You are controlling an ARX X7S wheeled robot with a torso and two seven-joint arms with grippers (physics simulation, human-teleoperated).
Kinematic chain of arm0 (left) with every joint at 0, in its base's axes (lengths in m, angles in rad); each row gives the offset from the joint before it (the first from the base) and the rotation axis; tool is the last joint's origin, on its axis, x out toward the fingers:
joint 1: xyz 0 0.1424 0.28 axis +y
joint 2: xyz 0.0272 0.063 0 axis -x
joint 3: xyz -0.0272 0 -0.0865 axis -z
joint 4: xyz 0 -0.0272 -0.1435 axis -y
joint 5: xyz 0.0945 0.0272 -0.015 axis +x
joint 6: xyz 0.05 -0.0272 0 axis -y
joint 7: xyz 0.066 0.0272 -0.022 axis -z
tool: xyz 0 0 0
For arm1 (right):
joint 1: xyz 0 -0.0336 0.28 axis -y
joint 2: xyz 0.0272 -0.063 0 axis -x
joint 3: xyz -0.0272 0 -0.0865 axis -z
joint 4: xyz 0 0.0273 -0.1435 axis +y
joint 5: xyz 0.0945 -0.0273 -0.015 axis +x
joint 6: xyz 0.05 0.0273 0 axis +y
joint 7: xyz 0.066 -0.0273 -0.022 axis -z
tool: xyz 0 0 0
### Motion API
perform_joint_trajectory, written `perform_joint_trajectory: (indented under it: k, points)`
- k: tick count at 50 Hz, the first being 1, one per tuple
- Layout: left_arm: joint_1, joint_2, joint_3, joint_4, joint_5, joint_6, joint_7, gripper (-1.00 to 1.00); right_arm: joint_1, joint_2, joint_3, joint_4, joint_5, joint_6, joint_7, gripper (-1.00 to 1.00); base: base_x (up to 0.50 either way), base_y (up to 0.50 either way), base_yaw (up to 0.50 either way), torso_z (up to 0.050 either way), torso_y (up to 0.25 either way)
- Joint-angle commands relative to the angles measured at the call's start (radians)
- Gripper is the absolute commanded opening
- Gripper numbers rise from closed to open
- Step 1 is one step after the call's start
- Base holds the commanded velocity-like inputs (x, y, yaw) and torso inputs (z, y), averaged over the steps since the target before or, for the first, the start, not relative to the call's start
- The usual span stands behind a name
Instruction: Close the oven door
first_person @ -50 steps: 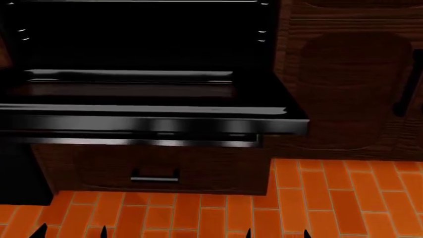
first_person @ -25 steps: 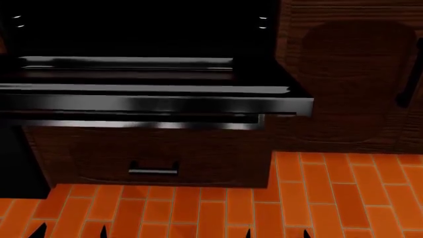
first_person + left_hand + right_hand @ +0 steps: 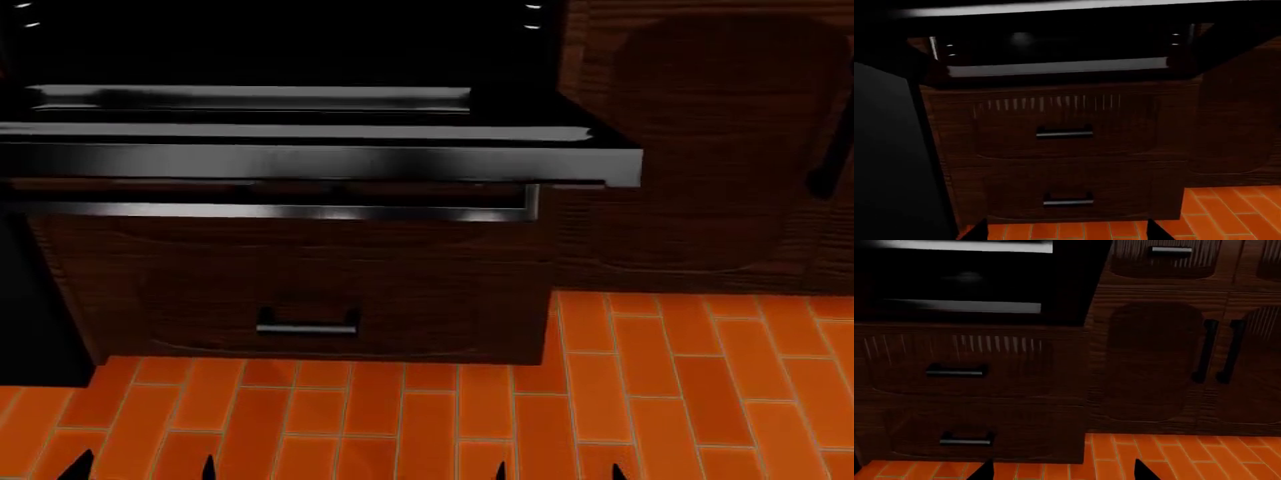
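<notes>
The oven door [image 3: 320, 160] hangs open and lies flat, a glossy black panel seen almost edge-on, with its long silver bar handle [image 3: 294, 211] just under the front edge. The dark oven cavity [image 3: 267, 50] gapes behind it. My left gripper [image 3: 144, 468] and right gripper [image 3: 558, 470] show only as black tips at the bottom edge, both open, empty and well short of the door. The left wrist view looks up at the door's underside [image 3: 1054, 25], with my left gripper [image 3: 1061, 235] over the floor. The right wrist view shows the same underside [image 3: 967, 280] and my right gripper [image 3: 1064, 472].
A brown drawer front with a short silver handle [image 3: 307, 325] sits below the oven. To the right are wooden cabinet doors [image 3: 721, 150] with black handles [image 3: 1204, 352]. An orange brick floor [image 3: 667, 400] runs in front. A black panel [image 3: 887, 165] stands at the left.
The head view has dropped lower: the open door now sits higher in the picture and more edge-on, with more floor showing. The gripper tips stay at the bottom edge.
</notes>
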Motion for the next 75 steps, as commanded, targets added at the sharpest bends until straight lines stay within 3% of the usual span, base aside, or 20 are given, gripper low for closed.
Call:
perform_joint_trajectory:
  k: [1,34,63,75]
  points:
    - [-0.001,-0.005,0.007,-0.001,-0.003,0.002,-0.006,1.00,0.000,0.006,-0.008,-0.007,0.002,0.005,0.006,1.00,0.00,0.00,0.00,-0.050,0.000]
    - [-0.001,-0.018,0.019,0.003,-0.023,0.013,-0.018,1.00,0.005,0.018,-0.026,-0.003,0.005,0.003,0.027,1.00,0.00,0.00,0.00,-0.050,0.000]
    - [-0.004,-0.025,0.029,-0.008,-0.035,0.031,-0.029,1.00,0.008,0.027,-0.040,0.006,0.010,-0.008,0.037,1.00,0.00,0.43,0.00,0.000,0.000]
    - [-0.003,-0.030,0.034,0.000,-0.042,0.025,-0.034,1.00,0.012,0.030,-0.043,0.003,0.018,0.007,0.046,1.00,0.00,0.02,0.00,0.000,0.000]
